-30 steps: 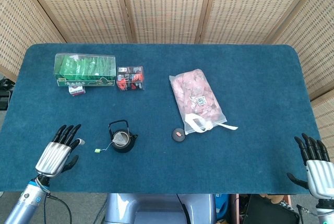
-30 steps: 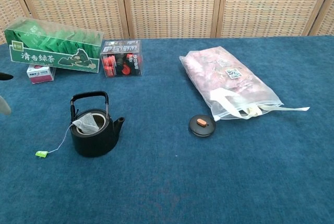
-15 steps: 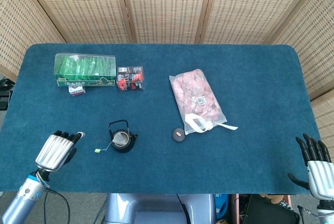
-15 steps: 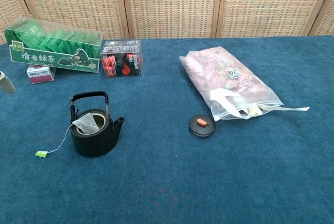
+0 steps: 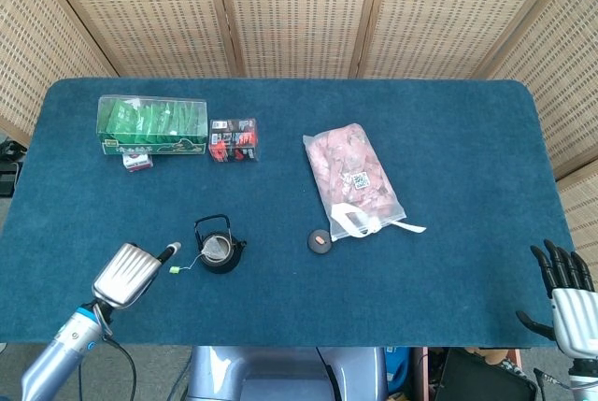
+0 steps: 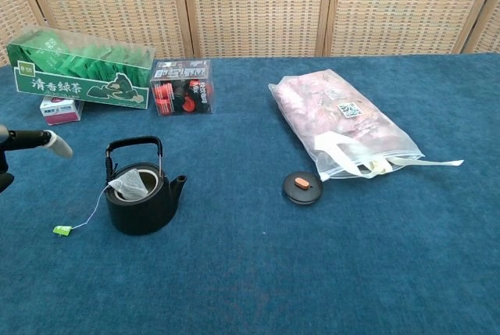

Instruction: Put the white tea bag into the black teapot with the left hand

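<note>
The black teapot (image 5: 219, 248) (image 6: 141, 197) stands lidless at the front left of the blue table. The white tea bag (image 5: 216, 250) (image 6: 131, 185) sits in its mouth, and its string runs out to a green tag (image 5: 174, 270) (image 6: 62, 229) on the cloth. My left hand (image 5: 131, 272) hovers just left of the pot, one finger stretched toward the tag; it holds nothing. In the chest view only its fingertips (image 6: 51, 143) show at the left edge. My right hand (image 5: 565, 291) is spread at the table's front right corner, empty.
The pot's round black lid (image 5: 320, 241) (image 6: 302, 187) lies right of the pot. Behind it lies a clear bag of pink contents (image 5: 353, 179) (image 6: 344, 122). At the back left are a green tea box (image 5: 152, 124) (image 6: 80, 77), a small red-and-black box (image 5: 234, 140) (image 6: 181, 87) and a tiny pink box (image 5: 137, 162).
My left hand has swung right and forward toward the teapot and tag, turning so its back faces up; its fingertips now reach farther into the chest view. The right hand stays put.
</note>
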Available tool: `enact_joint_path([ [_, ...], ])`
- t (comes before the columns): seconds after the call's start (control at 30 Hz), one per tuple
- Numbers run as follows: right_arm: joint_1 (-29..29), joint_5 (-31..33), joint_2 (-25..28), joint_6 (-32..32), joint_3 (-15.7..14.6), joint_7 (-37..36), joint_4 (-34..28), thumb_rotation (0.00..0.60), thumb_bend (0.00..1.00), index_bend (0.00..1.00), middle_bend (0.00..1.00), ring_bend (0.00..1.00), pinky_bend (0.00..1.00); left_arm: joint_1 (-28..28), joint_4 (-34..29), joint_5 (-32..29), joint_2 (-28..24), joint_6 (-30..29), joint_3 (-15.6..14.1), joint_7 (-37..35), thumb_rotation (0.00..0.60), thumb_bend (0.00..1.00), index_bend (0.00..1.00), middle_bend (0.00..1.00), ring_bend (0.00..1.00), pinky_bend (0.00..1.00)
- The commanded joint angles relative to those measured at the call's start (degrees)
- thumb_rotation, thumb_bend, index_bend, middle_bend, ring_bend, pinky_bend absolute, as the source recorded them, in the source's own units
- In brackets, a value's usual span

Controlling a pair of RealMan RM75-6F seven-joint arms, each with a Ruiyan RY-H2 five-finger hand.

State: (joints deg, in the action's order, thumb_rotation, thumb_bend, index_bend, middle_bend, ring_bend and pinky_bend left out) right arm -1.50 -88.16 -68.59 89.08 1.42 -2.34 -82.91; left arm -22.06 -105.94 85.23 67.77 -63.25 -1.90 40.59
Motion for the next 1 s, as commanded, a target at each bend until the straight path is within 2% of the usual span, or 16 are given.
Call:
enact_joint_path([
  [0.03, 0.0, 0.0, 0.0, 0.0, 0.0, -0.1, 0.1, 0.6, 0.14, 0.03, 0.06, 0.0, 0.0, -1.6, -1.3, -2.4, 0.6, 2.6, 0.5, 1.7, 0.6, 0.67, 0.18, 0.92, 0.82, 0.72],
  [0.53, -0.3, 0.5, -0.1, -0.1, 0.1, -0.6, 0.6, 0.6, 0.14, 0.03, 0.06, 0.0, 0.0, -6.1, -0.8, -11.5, 5.6, 7.9, 1.7, 6.0, 0.6, 0.68, 0.15, 0.92, 0.82, 0.72],
  [1.0, -0.4, 0.6, -0.1, 0.0, 0.2, -0.6, 0.7, 0.6, 0.14, 0.03, 0.06, 0.0, 0.0, -9.1, 0.1, -17.7, 8.2, 9.0, 0.8, 8.8, 0.6, 0.68, 0.14, 0.92, 0.82, 0.72],
])
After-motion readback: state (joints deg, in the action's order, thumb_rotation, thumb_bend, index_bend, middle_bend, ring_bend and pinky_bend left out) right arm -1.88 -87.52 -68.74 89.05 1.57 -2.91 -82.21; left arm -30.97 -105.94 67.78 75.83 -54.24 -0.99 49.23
